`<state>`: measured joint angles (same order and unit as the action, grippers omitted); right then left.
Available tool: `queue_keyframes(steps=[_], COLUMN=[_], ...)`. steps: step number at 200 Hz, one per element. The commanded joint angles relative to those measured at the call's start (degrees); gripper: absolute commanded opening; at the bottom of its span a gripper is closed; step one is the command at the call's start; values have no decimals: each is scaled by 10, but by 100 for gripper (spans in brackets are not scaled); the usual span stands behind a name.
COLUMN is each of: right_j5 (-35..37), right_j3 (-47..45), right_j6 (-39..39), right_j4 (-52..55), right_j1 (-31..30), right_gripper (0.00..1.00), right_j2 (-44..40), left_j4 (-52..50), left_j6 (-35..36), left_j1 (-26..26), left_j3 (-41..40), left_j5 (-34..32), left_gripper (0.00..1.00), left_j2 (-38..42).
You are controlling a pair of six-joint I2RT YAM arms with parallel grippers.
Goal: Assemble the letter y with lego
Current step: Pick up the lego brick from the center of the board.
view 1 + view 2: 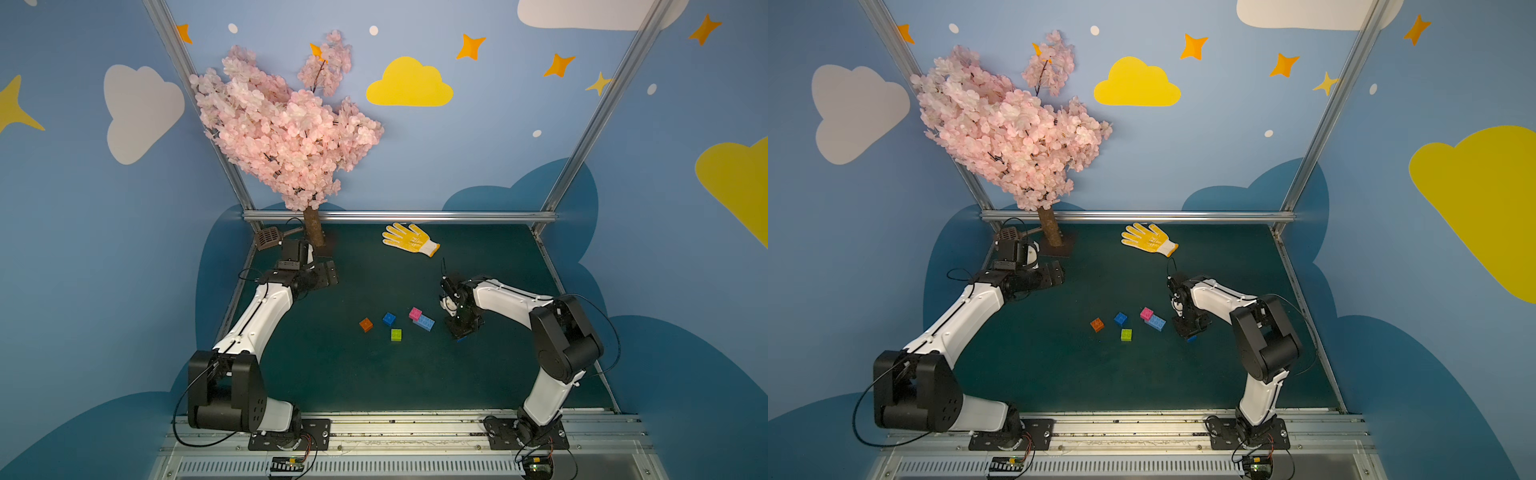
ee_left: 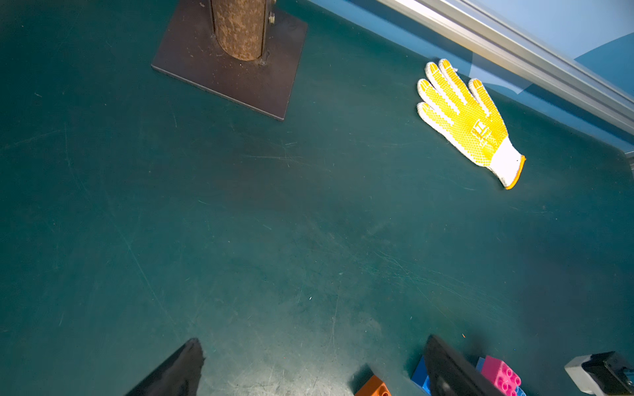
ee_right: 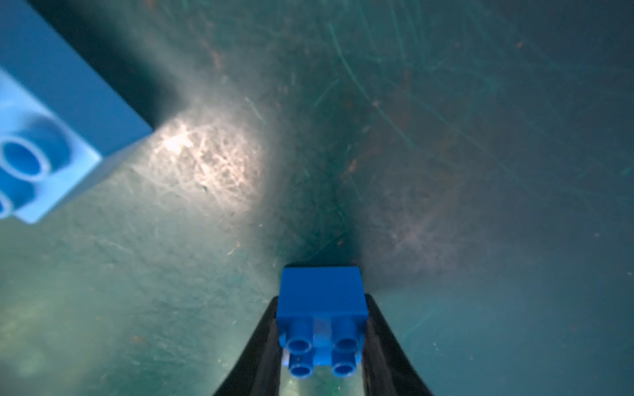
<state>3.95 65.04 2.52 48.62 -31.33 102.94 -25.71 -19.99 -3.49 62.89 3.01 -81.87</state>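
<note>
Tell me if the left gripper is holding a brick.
No: in the left wrist view the left gripper is wide open, with nothing held between its jaws.

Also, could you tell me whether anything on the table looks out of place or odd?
Only the glove, lying flat by the back rail: it has no part in the build. The loose bricks all sit studs up, none tipped.

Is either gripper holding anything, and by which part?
The right gripper holds a dark blue brick, clamped by two opposite side walls. The left gripper is open and empty.
</note>
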Motion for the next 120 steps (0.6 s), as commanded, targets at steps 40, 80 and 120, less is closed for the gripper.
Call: queue_keyframes(steps=[40,80,120], right_j5=[-14,-9,-5], right_j3=[65,109,104], right_j6=[-76,-155,-189], right_j4=[16,28,0], right_j1=[-38,-56,-71], right_gripper=[9,4,0], right_j2=[-51,-11,5], left_j4=[-10,-20,-27], left_j6=[-7,-7,-6], left_j1=[3,4,3], left_j3=[19,23,28], left_j5=[2,3,-1], left_gripper=[100,100,100], left_j2=[-4,-11,-13])
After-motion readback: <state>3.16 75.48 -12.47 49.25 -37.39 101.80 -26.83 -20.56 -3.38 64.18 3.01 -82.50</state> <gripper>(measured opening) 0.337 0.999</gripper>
